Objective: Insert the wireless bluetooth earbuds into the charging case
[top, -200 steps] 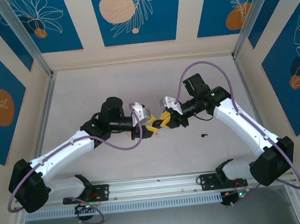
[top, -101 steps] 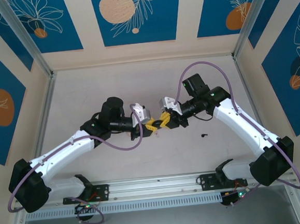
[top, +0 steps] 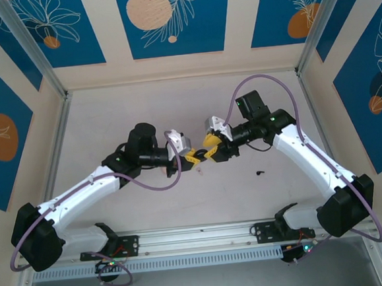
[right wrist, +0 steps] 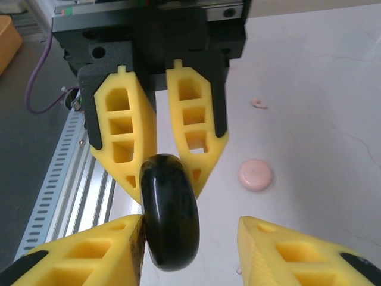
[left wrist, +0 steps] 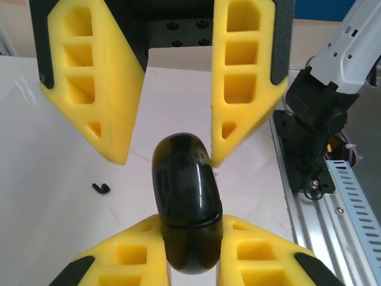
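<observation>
Your left gripper [left wrist: 190, 225] is clamped tight on the charging case [left wrist: 186, 196], fingers pinching one end of it. The shell is glossy black with a seam line around it; can't tell any marking on it. Your right gripper [right wrist: 190, 221] faces it head-on, jaws wide apart and straddling the case's free end. One finger touches the shell, the other stands off, and it grips nothing. Both meet over mid-table [top: 142, 107], with the case held off the surface. One earbud [top: 260, 173] lies loose on the table, well apart from the case, on your right-arm side. A pink disc [right wrist: 256, 175] sits on the table near the grippers, with a small pink scrap [right wrist: 259, 104] beyond it.
</observation>
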Available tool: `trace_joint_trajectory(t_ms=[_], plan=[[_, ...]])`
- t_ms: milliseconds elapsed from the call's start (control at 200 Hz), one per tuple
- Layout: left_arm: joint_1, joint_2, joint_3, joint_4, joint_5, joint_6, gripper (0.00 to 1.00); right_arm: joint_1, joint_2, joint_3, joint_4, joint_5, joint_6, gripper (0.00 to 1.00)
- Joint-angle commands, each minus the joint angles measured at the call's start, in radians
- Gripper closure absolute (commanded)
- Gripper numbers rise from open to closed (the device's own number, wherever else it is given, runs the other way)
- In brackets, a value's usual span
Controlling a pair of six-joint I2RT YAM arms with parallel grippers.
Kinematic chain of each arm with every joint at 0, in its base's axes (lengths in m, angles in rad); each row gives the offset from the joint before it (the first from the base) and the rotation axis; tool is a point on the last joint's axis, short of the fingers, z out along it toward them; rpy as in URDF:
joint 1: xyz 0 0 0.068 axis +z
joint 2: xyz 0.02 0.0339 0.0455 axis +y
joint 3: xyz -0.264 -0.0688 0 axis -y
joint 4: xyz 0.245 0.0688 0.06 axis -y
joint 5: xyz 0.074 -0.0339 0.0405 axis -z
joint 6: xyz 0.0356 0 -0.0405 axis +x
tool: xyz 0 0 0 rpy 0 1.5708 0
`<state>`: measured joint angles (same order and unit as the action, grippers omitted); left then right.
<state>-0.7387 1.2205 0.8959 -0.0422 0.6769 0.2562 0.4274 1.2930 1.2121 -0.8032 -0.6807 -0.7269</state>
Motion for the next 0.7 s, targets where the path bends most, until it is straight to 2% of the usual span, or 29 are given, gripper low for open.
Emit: trace_joint_trajectory(t_ms=[0,335,550,690], plan=[[-0.005,-0.01,0.002,0.045,0.047,-0.019,0.82,-0.053,0.025,0.023,0.071,-0.024,0.066,0.55],[-0.005,-0.019,-0.056,0.132,-0.002,-0.064,0.82,-0.105,0.056,0.057,0.105,-0.059,0.187,0.55],[0.007,-0.003,-0.14,0.239,-0.102,-0.1,0.82,-0.181,0.04,0.078,0.109,-0.103,0.394,0.53],[0.013,0.034,-0.177,0.306,-0.144,-0.135,0.82,-0.213,0.061,0.097,0.071,-0.046,0.534,0.53]])
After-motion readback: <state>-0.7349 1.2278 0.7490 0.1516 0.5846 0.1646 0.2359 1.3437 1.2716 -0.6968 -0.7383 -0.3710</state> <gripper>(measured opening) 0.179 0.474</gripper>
